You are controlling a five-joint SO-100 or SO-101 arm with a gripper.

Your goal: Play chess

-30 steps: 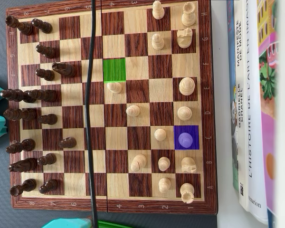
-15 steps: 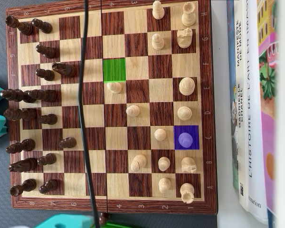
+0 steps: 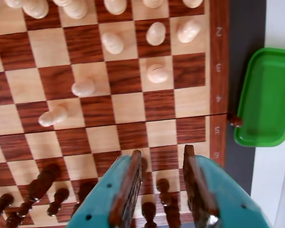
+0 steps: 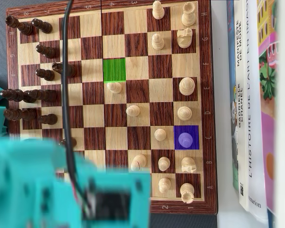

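Since the earlier overhead frames the teal arm [image 4: 61, 185] has swung in from the lower edge and is now covering the lower-left corner of the chessboard [image 4: 206, 95], with its black cable [image 4: 66, 71] sweeping left across the dark pieces.

Seen from the wrist, the pincer [image 3: 162, 164] is hanging released, its two brown-lined jaws standing apart with nothing between them, above the dark pawns [image 3: 164, 186] near the board's numbered edge. It is not yet reaching the piece it seems meant for, judging by the markings: a light bishop tinted purple [image 4: 185, 139] is sitting on a purple-shaded square, and a green-shaded square [image 4: 114, 70] is lying empty, well apart from it toward the top of the board, just above a light pawn [image 4: 114, 87]. I judge the step in hand to be the approach, with the pick not begun. The next move is likely calling for travel across the board toward the purple bishop, then a descent between its close neighbours, the light pieces just beside it, without knocking them.

Off the board's numbered edge in the wrist view, a green tray [image 3: 266, 95] is resting on the bench [image 3: 237, 28]; what shows of it is holding nothing. A small dark knob [image 3: 235, 120] is sticking out from the board's rim, touching or nearly touching the tray
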